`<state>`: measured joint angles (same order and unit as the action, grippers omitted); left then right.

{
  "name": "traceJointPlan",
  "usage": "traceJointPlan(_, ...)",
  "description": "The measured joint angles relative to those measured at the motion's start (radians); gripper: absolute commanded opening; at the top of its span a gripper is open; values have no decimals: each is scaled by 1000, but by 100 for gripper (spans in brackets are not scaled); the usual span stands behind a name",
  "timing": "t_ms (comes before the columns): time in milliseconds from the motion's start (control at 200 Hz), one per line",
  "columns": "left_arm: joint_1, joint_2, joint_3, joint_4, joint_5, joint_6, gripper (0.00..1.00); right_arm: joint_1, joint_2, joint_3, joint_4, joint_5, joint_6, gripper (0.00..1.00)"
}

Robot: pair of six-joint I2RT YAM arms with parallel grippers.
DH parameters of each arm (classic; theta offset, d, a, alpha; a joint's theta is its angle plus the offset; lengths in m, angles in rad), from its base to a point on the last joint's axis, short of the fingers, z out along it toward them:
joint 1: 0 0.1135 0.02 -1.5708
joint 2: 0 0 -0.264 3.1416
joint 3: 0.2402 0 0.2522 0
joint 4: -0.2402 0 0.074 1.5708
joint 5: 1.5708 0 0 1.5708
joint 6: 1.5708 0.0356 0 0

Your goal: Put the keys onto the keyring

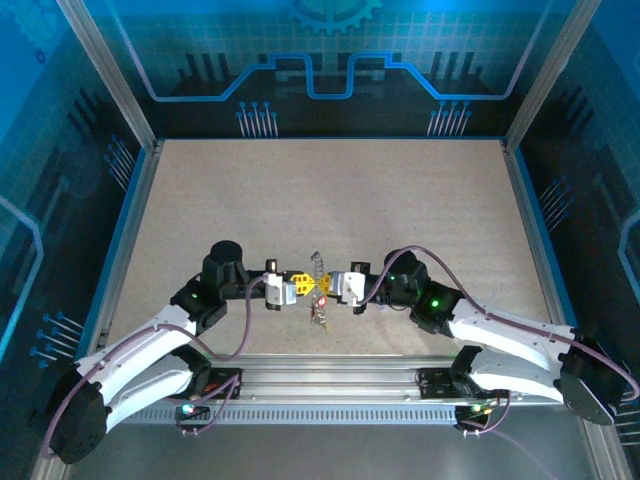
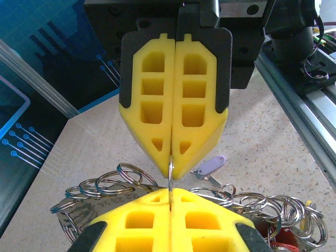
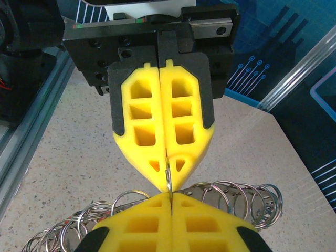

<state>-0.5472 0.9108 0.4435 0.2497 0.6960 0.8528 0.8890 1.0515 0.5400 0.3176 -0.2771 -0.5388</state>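
In the top view we see the left gripper [image 1: 305,288] and the right gripper [image 1: 331,287] meeting tip to tip just below the centre of the frame, over the speckled table [image 1: 400,200]. A small cluster of keys [image 1: 320,316] hangs right beneath the meeting point. In the left wrist view the left gripper [image 2: 170,193] fills the bottom edge with its yellow fingers pressed together, and the right gripper [image 2: 172,160] faces it from the top, also closed. Both pinch the keyring [image 2: 171,172], which shows as a thin grey wire running edge-on between the two sets of tips. A lilac key [image 2: 211,165] lies on the table just right of the wire, lower centre of the frame. A string of linked split rings [image 2: 126,177] spreads along the bottom to both sides. The right wrist view shows the same wire [image 3: 168,179] held in both seams.
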Motion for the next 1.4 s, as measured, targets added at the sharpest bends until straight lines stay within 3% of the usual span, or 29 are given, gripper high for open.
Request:
traceJointPlan(195, 0, 8, -2, -1, 20, -14, 0, -13, 2, 19, -56, -58, -49, 0)
traceJointPlan(650, -8, 51, 23, -85, 99, 38, 0, -71, 118, 261, -510, -282, -312, 0)
traceJointPlan(850, -14, 69, 32, -110, 124, 58, 0, -75, 145, 299, -598, -326, -377, 0)
traceJointPlan(955, -14, 76, 35, -109, 132, 62, 0, -77, 146, 300, -601, -331, -382, 0)
traceJointPlan(991, -14, 76, 35, -105, 131, 60, 0, -79, 146, 299, -595, -330, -378, 7)
traceJointPlan(1071, -14, 76, 35, -86, 122, 37, 0, -79, 133, 283, -560, -313, -350, 11)
traceJointPlan(1396, -14, 53, -13, 120, 48, -129, 0, -85, 24, 125, -260, -225, -161, 24)
